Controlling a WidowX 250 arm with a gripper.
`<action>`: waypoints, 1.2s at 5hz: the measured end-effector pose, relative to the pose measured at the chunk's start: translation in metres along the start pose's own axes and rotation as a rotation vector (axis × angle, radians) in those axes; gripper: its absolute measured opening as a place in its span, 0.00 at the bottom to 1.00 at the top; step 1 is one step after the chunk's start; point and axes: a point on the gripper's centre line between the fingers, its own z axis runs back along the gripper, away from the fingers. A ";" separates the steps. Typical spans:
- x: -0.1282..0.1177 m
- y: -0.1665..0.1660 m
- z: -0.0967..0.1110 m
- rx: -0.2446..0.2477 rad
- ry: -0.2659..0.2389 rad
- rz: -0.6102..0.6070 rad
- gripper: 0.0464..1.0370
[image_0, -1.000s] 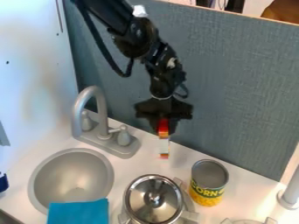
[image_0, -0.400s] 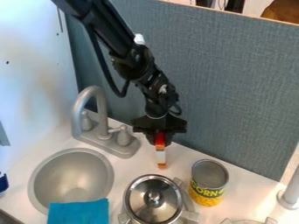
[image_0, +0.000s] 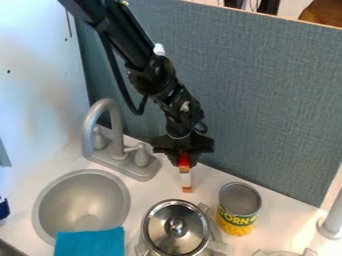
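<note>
- Progress check: I'm pinching a narrow red, white and orange block (image_0: 186, 179) in my pincer (image_0: 184, 161), so I'm calling the grab part done.
- The block is hanging pretty much upright below my pincer, over the bench (image_0: 208, 181), between the tap (image_0: 110, 107) and the can (image_0: 239, 221). I can't tell whether its bottom end is touching down.
- What's left, my guess: I'm not letting go of it yet, so the placing and the release are waiting.
- Counting the stuff I'm working around: one block, one corn can standing upright, and one pot (image_0: 148, 236) that's wearing one shiny lid (image_0: 176, 225).
- The pot is sitting just beside the can, nearer the basin side.
- Sink corner: I'm counting one round basin (image_0: 77, 200), one tap and two tap knobs (image_0: 141, 156).
- Also one blue cloth (image_0: 90, 243) that's lying over the basin's near edge, plus one grey post (image_0: 331, 225) that's standing at the right edge.
</note>
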 end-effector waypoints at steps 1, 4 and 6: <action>0.001 -0.003 -0.001 -0.013 0.003 0.009 0.39; -0.008 -0.001 -0.007 -0.007 0.040 0.031 0.97; -0.008 0.001 -0.007 0.008 0.035 0.046 0.96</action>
